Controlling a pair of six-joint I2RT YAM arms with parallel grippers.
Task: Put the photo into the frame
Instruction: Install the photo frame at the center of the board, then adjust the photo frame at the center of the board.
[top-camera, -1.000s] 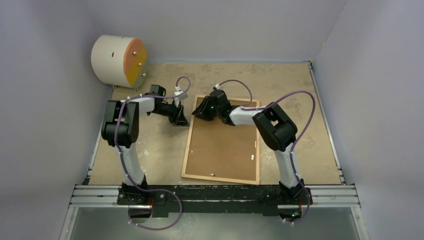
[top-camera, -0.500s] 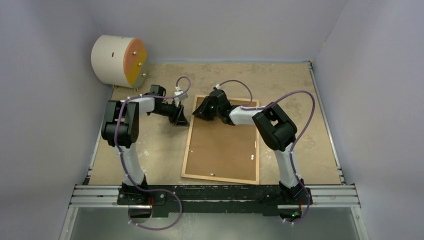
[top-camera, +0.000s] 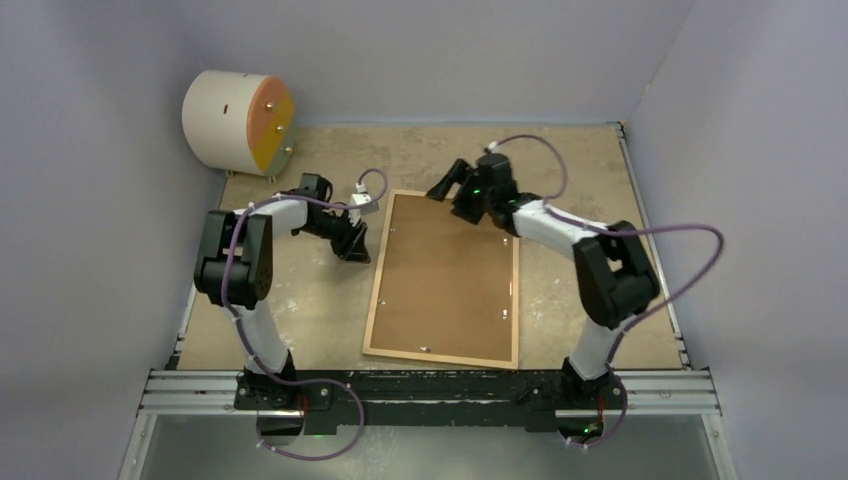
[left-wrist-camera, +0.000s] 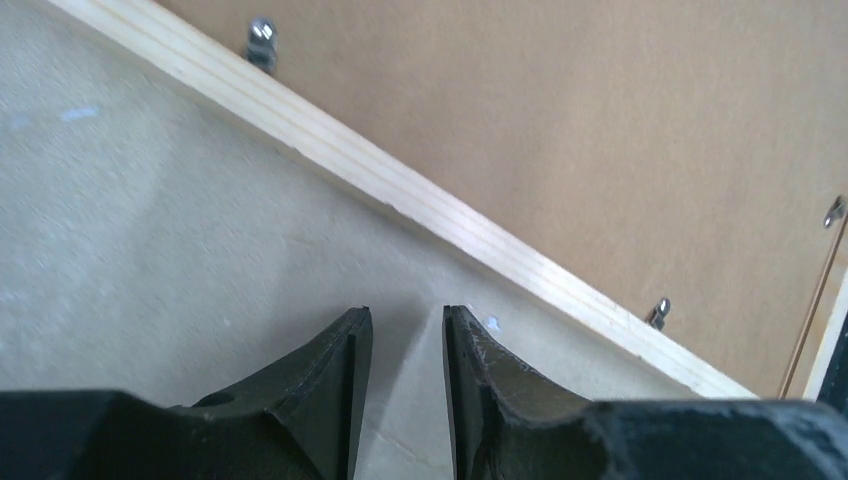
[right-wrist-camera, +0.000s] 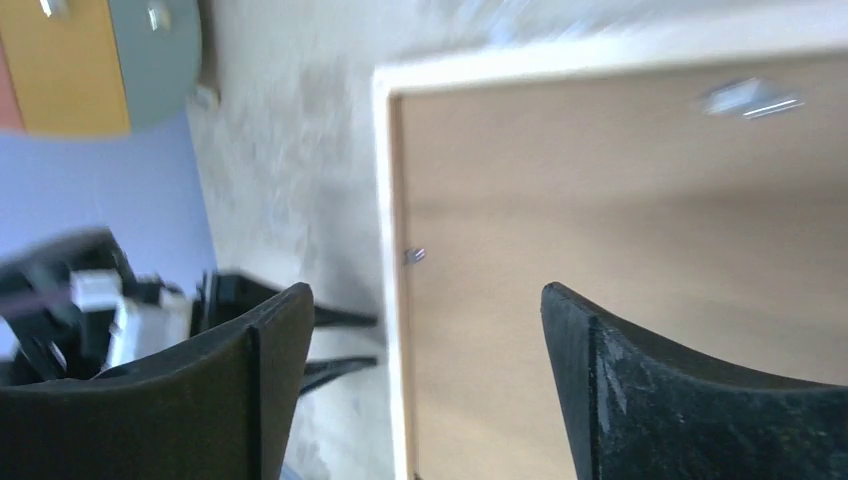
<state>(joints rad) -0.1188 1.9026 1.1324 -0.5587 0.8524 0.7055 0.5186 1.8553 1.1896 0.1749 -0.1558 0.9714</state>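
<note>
Frame (top-camera: 441, 355) flat, just right of left gripper (left-wrist-camera: 405, 315), long axis running away from bases, backing sheet (top-camera: 445, 275) up; photo unseen; left gripper narrowly parted, empty; right gripper (right-wrist-camera: 425, 290) spread wide, empty, above frame's far edge.

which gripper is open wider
The right gripper, at the far end of the frame: jaws spread wide. The left gripper beside it shows only a narrow gap.
</note>
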